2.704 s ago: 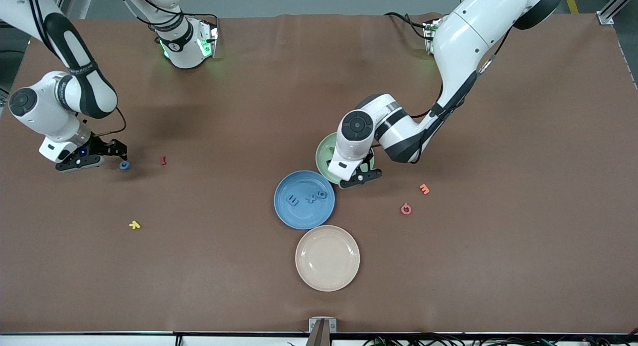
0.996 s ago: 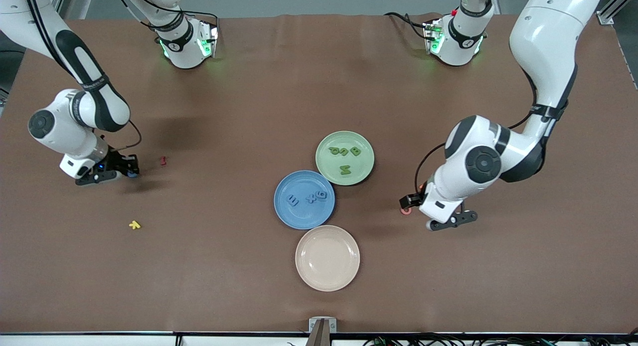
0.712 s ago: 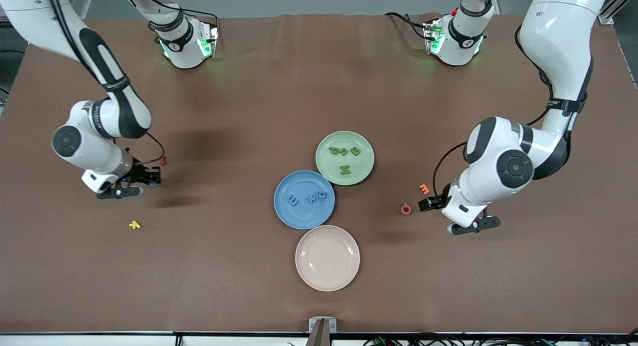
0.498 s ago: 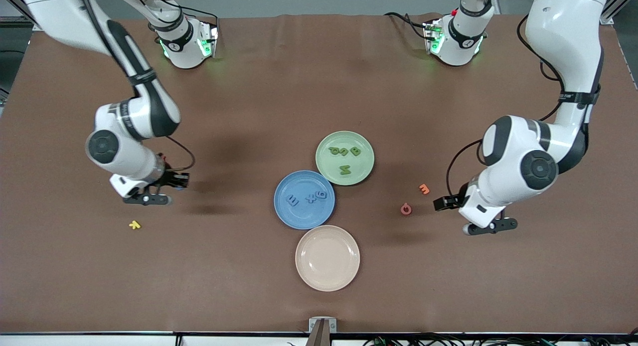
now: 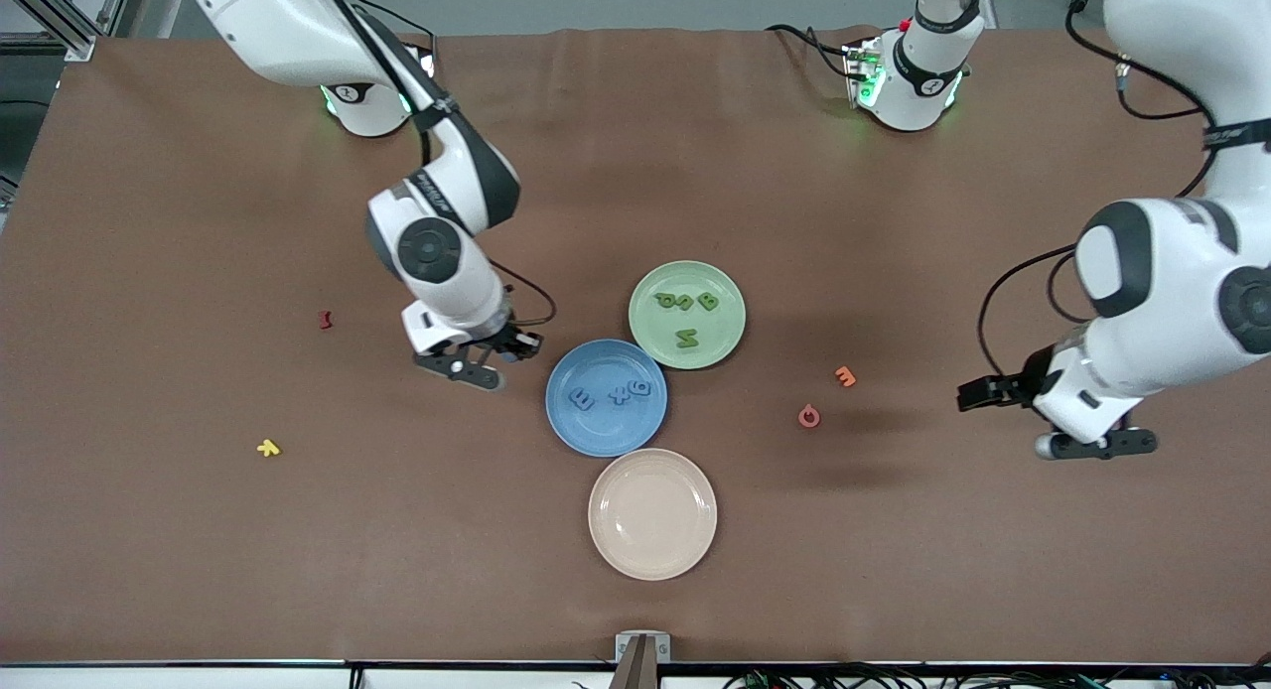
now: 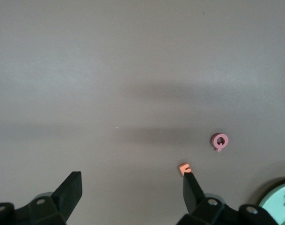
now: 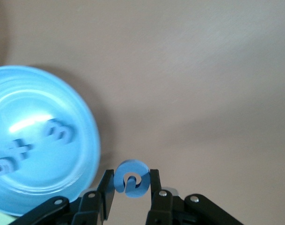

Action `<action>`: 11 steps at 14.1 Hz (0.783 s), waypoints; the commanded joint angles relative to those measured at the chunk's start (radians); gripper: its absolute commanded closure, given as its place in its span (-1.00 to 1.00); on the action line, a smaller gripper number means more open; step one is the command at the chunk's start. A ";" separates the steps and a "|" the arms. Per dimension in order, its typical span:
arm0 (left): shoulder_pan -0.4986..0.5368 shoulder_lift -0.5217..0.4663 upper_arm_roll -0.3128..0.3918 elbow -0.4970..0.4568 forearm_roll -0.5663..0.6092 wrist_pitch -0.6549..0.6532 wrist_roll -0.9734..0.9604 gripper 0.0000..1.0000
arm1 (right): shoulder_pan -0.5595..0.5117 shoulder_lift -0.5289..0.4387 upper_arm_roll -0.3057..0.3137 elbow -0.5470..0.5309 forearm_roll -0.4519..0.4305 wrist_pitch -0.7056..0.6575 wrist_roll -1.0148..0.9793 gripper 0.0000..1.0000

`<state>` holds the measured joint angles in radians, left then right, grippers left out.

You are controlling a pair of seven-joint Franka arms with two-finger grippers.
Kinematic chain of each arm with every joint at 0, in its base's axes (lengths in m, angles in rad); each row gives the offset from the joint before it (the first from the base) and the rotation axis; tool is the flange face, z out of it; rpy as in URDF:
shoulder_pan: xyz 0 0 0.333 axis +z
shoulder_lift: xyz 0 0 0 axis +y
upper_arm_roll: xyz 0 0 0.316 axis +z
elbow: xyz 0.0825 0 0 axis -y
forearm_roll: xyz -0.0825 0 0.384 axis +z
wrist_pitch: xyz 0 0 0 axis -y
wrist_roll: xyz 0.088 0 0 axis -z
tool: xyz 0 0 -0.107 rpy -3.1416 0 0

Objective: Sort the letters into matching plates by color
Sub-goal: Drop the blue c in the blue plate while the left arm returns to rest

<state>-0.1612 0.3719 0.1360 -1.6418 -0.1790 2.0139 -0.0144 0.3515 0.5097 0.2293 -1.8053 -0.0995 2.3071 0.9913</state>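
My right gripper (image 5: 460, 369) is shut on a round blue letter (image 7: 131, 178) and holds it over the table just beside the blue plate (image 5: 606, 433), toward the right arm's end. That plate also shows in the right wrist view (image 7: 39, 89) and holds three blue letters (image 5: 616, 393). The pale green plate (image 5: 647, 324) touches it and holds several green letters (image 5: 687, 339). My left gripper (image 5: 1095, 443) is open and empty over bare table toward the left arm's end; in its wrist view (image 6: 131, 192) nothing is between the fingers.
An orange letter (image 5: 844, 376) and a pink letter (image 5: 809, 416) lie between the plates and my left gripper. A red letter (image 5: 324, 320) and a yellow letter (image 5: 268, 448) lie toward the right arm's end. A cream plate (image 5: 651, 560) sits nearest the camera.
My right gripper closed on the blue letter, lifted it and carried it toward the blue plate. My left gripper left the green plate and moved out past the orange and pink letters.
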 commanded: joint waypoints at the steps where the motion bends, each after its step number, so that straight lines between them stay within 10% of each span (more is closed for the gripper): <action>1: 0.048 -0.121 0.004 -0.007 -0.008 -0.108 0.040 -0.93 | 0.061 0.127 -0.013 0.165 0.000 -0.020 0.122 1.00; 5: 0.039 -0.281 0.001 -0.007 0.103 -0.266 0.030 -0.99 | 0.093 0.179 -0.013 0.228 0.003 -0.014 0.228 0.95; 6: 0.035 -0.309 -0.004 -0.006 0.114 -0.282 0.030 -0.99 | 0.096 0.178 -0.013 0.228 0.001 -0.012 0.248 0.49; 7: 0.037 -0.332 -0.013 -0.006 0.115 -0.288 0.030 -0.99 | 0.096 0.178 -0.012 0.231 0.003 -0.012 0.265 -0.99; 11: 0.038 -0.392 -0.032 -0.001 0.122 -0.331 0.030 -0.99 | 0.116 0.178 -0.013 0.251 0.003 -0.017 0.273 -1.00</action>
<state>-0.1237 0.0138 0.1167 -1.6271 -0.0766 1.6984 0.0166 0.4548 0.6778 0.2265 -1.5845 -0.0995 2.3059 1.2454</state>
